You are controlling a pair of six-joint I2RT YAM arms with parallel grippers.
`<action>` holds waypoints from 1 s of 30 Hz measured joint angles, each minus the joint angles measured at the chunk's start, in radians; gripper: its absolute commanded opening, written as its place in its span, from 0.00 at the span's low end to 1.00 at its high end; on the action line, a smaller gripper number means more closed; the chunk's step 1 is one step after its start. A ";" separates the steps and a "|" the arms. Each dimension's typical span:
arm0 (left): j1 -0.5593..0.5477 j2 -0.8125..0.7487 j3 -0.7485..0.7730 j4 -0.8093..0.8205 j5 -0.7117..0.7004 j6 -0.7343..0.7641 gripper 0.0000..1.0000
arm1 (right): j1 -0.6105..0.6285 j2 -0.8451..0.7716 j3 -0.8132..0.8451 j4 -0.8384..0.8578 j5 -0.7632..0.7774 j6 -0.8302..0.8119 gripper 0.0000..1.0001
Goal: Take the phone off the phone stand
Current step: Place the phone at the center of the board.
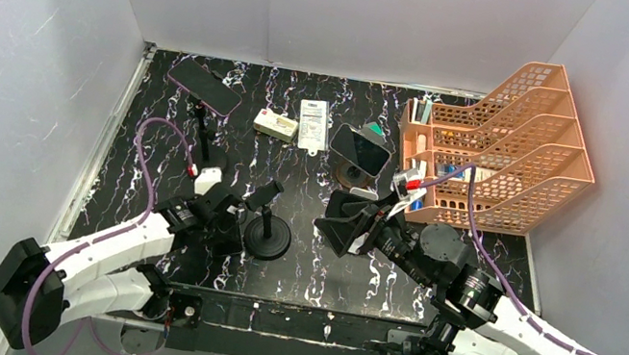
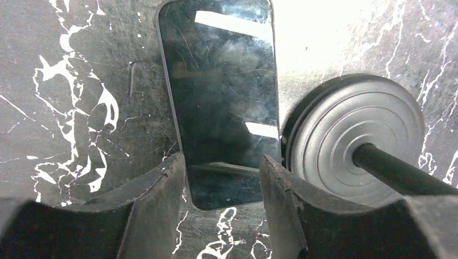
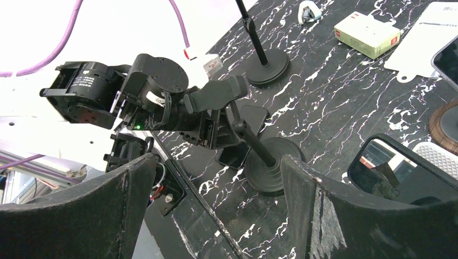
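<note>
We take the black ribbed round base of the phone stand [image 2: 345, 129] as our landmark. The black glass-faced phone [image 2: 221, 97] lies flat on the dark marbled tabletop [image 2: 81, 108] just beside that base, on the side away from the right arm. Its long edge looks close to touching the base rim, though we cannot tell whether it does. The phone's long axis runs straight away from the left gripper [image 2: 222, 162], along the line its fingers point. The phone's near end sits under the gap between the two dark fingers [image 2: 162, 189]. Those jaws stand partly apart, and we judge they hold nothing, since the phone rests on the table. In the right wrist view the stand's black padded cradle [image 3: 216, 94] is empty atop its stem above the base, so we judge the phone is already off the stand. The right gripper [image 3: 216, 162] hangs well apart from the base, with its jaws wide and nothing between them. The left arm is clearly the nearer one. Its next move is probably to lift straight back along the phone's axis, which keeps its fingers off the phone and off the base beside it.
</note>
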 measured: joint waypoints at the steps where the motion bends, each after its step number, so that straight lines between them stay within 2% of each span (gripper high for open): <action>1: 0.000 -0.009 0.000 -0.002 -0.005 -0.004 0.53 | 0.000 0.000 0.000 0.000 -0.001 0.000 0.93; 11: 0.000 -0.105 0.016 -0.074 -0.051 -0.043 0.60 | 0.000 0.000 0.000 -0.005 -0.001 0.000 0.93; 12: 0.000 -0.116 0.026 -0.085 -0.052 -0.044 0.62 | 0.000 0.000 0.000 -0.007 -0.001 -0.001 0.93; 14: 0.000 -0.145 0.056 -0.108 -0.049 -0.043 0.73 | 0.000 0.001 0.000 -0.013 -0.001 -0.005 0.91; 17: 0.000 -0.193 0.118 -0.129 -0.022 -0.033 0.76 | 0.000 0.027 0.004 -0.024 -0.005 -0.033 0.87; 20: 0.000 -0.230 0.190 -0.157 0.020 -0.018 0.77 | 0.000 0.105 0.075 -0.098 0.010 -0.083 0.85; 24: 0.000 -0.303 0.262 -0.215 0.051 0.014 0.77 | 0.000 0.254 0.253 -0.224 0.091 -0.161 0.88; 30: 0.000 -0.414 0.323 -0.285 0.064 0.098 0.76 | 0.000 0.328 0.337 -0.265 0.125 -0.241 0.80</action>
